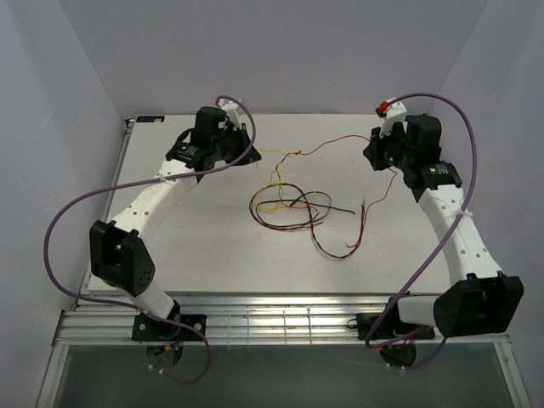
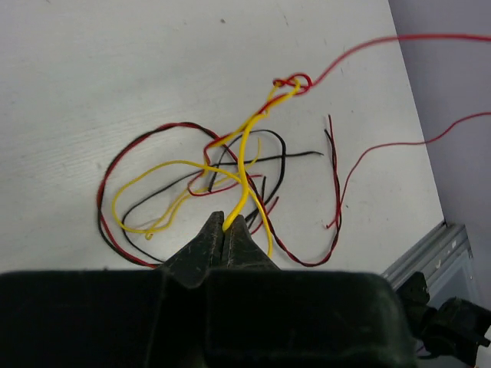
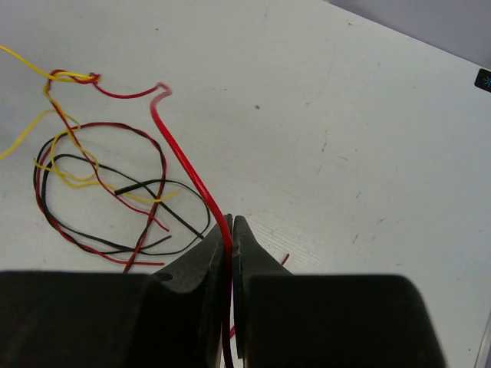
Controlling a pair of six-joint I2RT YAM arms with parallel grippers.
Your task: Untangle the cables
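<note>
Listing the cables [image 1: 289, 208] as they lie: one loose heap of thin wires on the worktop [image 1: 195, 255], roughly midway between the two arms.

Item, left pincer [image 2: 228, 228]: jaws pressed together on the yellow wire [image 2: 244, 165], which rises from the tips and runs away from the pincer to the knot [image 2: 291, 83]. From above, this pincer sits at the far left of the heap and the wire leads rightward from it.

Item, right pincer [image 3: 231, 230]: jaws likewise closed, pinching the red wire [image 3: 180, 157], which passes between the tips and runs leftward to the same knot. From above, it sits at the far right.

Item, knot: a small twist of yellow and red on the line joining the two pincers, nearer the left one. The held span runs left to right across the worktop, each wire entering the knot from its own holder's side. Whether the knot is clear of the worktop cannot be told.

Item, remainder: the black wire [image 2: 299, 153] and a twisted red-and-black pair [image 2: 134, 146] lie in slack loops on the worktop. They are on the arm-base side of the knot, with further yellow loops laid through them.

Judgement: the coming move turns on that left-right line. Drawing the pincers apart along it would likely tighten the knot rather than free it. The loops lie off to the near side, so any slack would have to come from there. Whether the knot is a true tie or only a wrap cannot be told.
</note>
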